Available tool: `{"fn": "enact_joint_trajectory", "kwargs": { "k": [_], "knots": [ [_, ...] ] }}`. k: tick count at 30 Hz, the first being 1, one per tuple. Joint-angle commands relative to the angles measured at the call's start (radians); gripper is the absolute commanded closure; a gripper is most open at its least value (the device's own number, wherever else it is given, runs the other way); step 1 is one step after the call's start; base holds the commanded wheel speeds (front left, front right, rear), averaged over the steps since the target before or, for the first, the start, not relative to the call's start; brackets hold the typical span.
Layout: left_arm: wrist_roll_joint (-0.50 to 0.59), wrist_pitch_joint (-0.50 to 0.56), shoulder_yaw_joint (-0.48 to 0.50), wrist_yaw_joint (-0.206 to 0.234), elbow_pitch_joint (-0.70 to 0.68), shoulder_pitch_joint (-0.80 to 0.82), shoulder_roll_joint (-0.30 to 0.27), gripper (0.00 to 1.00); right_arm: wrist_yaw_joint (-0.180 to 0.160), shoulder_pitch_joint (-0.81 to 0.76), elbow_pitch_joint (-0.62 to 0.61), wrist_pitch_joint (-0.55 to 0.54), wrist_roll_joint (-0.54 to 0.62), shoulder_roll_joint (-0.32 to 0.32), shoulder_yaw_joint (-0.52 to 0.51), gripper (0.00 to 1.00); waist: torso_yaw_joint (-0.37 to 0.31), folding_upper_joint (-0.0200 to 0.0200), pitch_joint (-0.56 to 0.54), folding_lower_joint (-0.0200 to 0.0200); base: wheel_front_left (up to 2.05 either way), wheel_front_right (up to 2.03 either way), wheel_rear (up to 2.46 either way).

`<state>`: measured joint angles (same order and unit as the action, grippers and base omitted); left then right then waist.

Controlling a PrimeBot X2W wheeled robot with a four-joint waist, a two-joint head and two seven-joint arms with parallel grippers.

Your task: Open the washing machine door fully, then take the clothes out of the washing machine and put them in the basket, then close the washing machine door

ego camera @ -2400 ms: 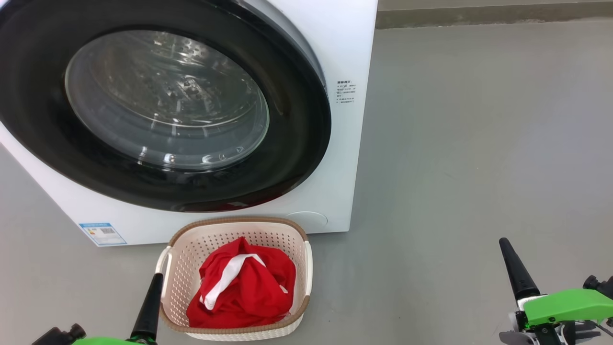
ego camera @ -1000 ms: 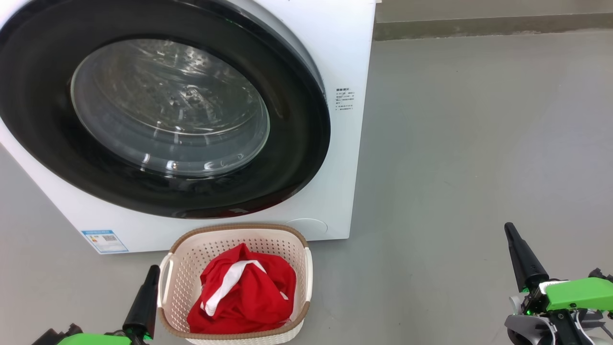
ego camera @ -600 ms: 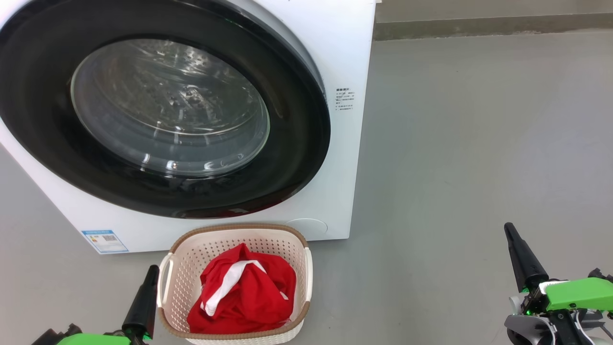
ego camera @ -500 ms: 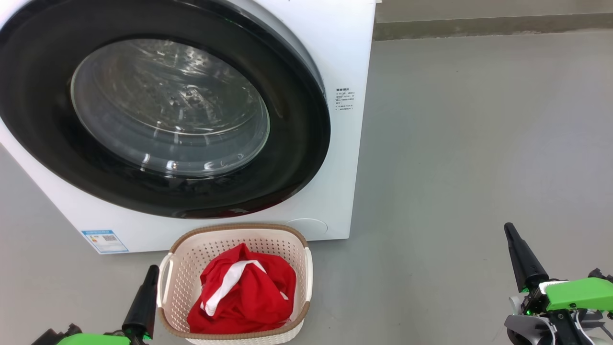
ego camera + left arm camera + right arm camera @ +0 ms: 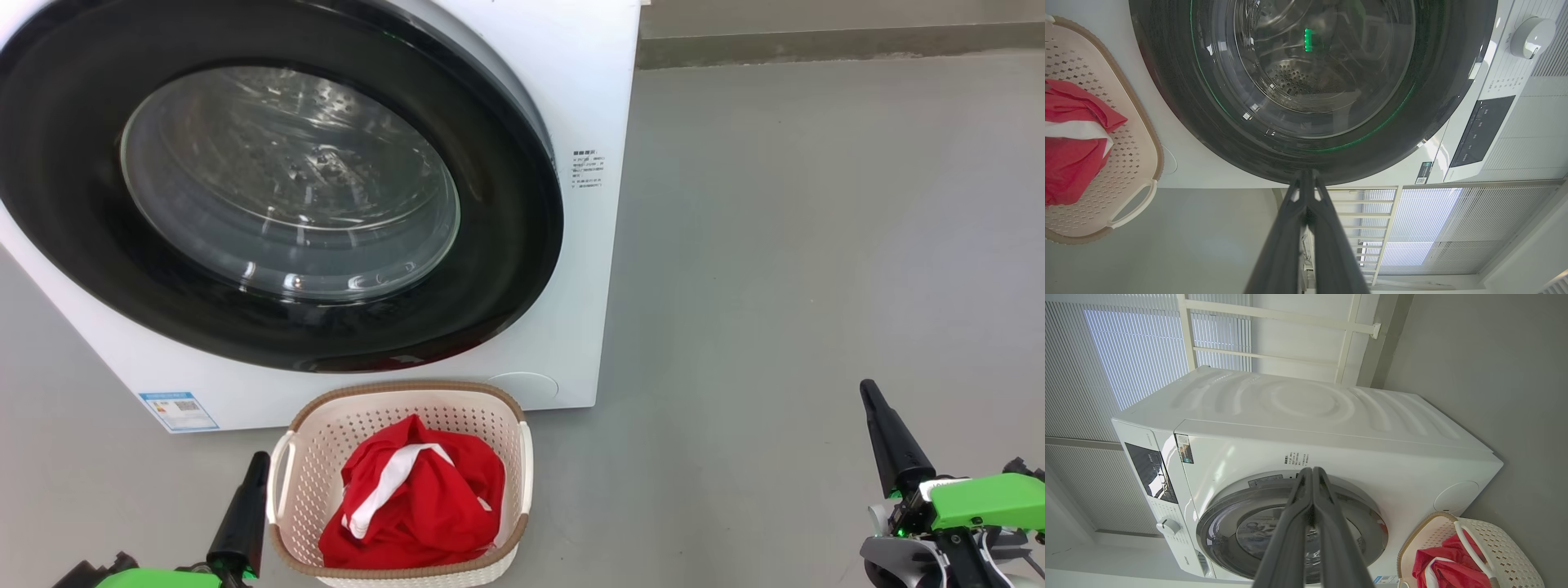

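Left gripper (image 5: 258,467): fingers clenched together on nothing, low, just beside the basket's left handle.
Right gripper (image 5: 872,398): clenched likewise, well apart to the right, over the grey floor (image 5: 816,245).
Washing machine (image 5: 596,98): white front-loader, directly behind the basket.
Washing machine door (image 5: 506,245): black rim, glass bowl, closed against the front.
Basket (image 5: 408,385): cream, perforated, brown rim, on the floor.
Clothes (image 5: 424,506): red with white stripe, heaped inside the basket.
Blue label (image 5: 178,410): machine's lower left corner.

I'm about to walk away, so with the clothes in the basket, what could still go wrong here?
The left gripper sits shut right beside the basket; swinging inward could knock it. The door looks closed against the washer, but I can't tell whether it latched, so it might drift open.
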<state>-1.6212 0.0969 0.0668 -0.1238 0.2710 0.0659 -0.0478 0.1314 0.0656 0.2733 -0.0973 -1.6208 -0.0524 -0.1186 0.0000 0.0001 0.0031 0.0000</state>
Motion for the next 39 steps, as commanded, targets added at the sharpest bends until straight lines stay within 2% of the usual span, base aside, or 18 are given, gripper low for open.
{"fn": "enact_joint_trajectory", "kwargs": {
  "k": [1,39],
  "knots": [
    [0.004,0.008,0.036,-0.007,-0.026,0.041,-0.011,1.0,-0.001,0.041,-0.029,-0.007,0.003,-0.006,0.016,1.0,0.0,-0.0001,0.0,0.0,0.0,0.0,0.0],
    [0.008,0.012,0.041,-0.007,-0.026,0.042,-0.007,1.0,-0.001,0.042,-0.029,-0.011,0.007,-0.003,0.011,1.0,0.0,-0.0001,0.0,0.0,0.0,0.0,0.0]
  ]
}}
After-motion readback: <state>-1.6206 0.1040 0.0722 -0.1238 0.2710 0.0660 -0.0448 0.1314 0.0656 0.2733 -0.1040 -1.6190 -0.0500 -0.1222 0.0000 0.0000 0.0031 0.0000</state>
